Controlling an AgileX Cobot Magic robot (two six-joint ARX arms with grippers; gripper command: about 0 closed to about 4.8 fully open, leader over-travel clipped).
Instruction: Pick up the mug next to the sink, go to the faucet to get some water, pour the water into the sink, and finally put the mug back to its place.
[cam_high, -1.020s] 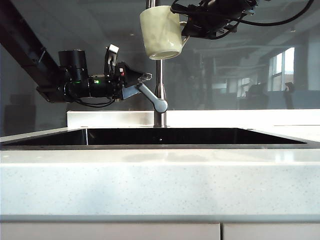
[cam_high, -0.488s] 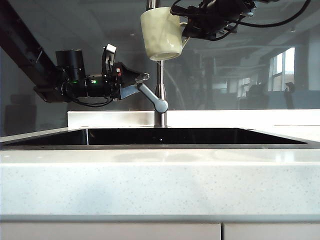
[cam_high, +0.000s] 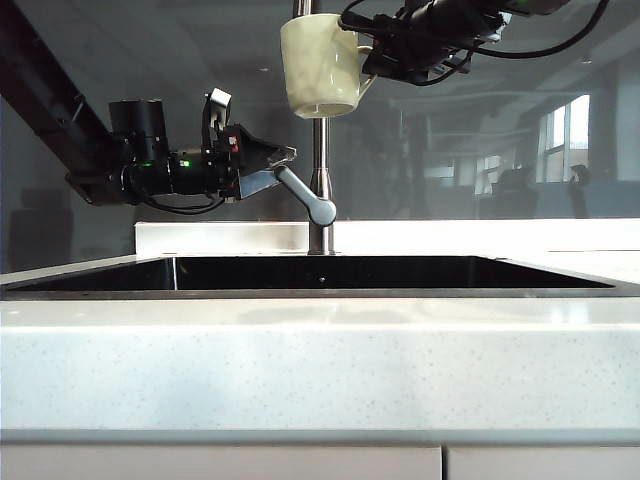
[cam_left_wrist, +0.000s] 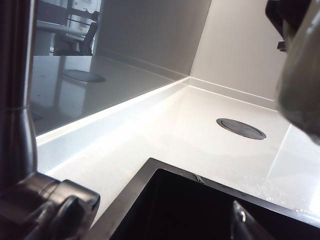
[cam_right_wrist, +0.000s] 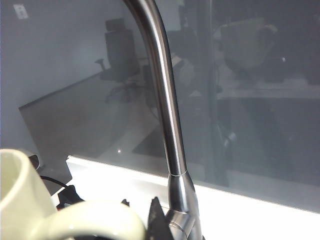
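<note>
Speckled countertop (cam_high: 320, 370), glass backsplash (cam_high: 500, 130), probably.

The exterior view looks low across the near surface (cam_high: 320, 370); both wrist views share the faucet (cam_right_wrist: 167, 120) close-up.

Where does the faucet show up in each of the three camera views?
Exterior view: faucet stands centre, behind the sink; the left pincer is at its lever.
Left wrist view: faucet fills one edge, stem and lever base close up.
Right wrist view: faucet curves through the middle, behind the mug.
Shared landmark: the faucet's steel stem.
</note>
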